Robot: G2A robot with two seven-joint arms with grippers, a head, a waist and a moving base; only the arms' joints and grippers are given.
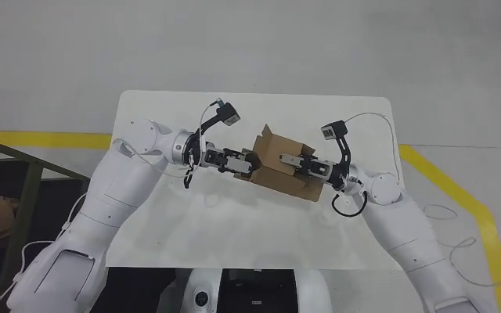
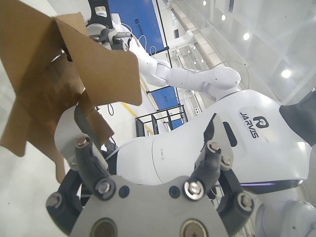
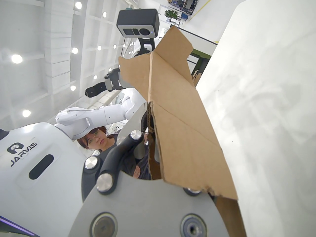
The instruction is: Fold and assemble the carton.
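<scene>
The carton (image 1: 274, 168) I touch is matt brown cardboard, rough along its torn edges; the table (image 1: 235, 227) under it is smooth white.

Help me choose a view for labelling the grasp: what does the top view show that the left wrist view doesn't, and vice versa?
Top view: the carton sits over the middle of the white table, an arm at each side. Left wrist view: the left gripper, jaws wide apart, one finger against a carton flap. Both: the brown carton with flaps unfolded, and the right arm at its other side.
</scene>
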